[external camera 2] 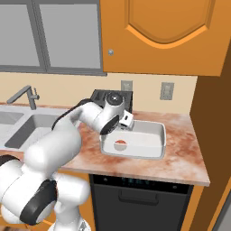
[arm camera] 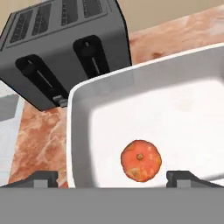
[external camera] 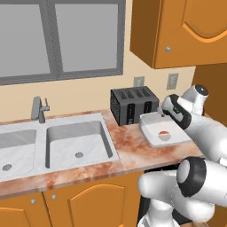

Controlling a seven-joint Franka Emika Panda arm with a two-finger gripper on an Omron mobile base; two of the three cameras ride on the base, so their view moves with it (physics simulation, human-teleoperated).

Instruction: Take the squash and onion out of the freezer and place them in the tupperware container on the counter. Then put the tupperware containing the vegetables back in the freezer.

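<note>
Jaws [arm camera: 112,177] stand wide apart in the hand view, empty, their two dark tips low on either side of a small round orange-red vegetable [arm camera: 141,160] lying on the floor of the white tupperware container [arm camera: 76,131]. Beside the tub's rim stands a dark four-slot toaster [arm camera: 65,48], its levers facing the camera.

From the left base view, the tub [external camera: 148,126] sits on the marbled table [external camera: 133,148] just right of the toaster [external camera: 133,105], with a grey double sink [external camera: 53,144] and faucet [external camera: 39,108] well to the left.

From the right base view, the hand hangs over the tub's [external camera 2: 155,149] left end, and a black dishwasher [external camera 2: 140,200] shows under the table.
</note>
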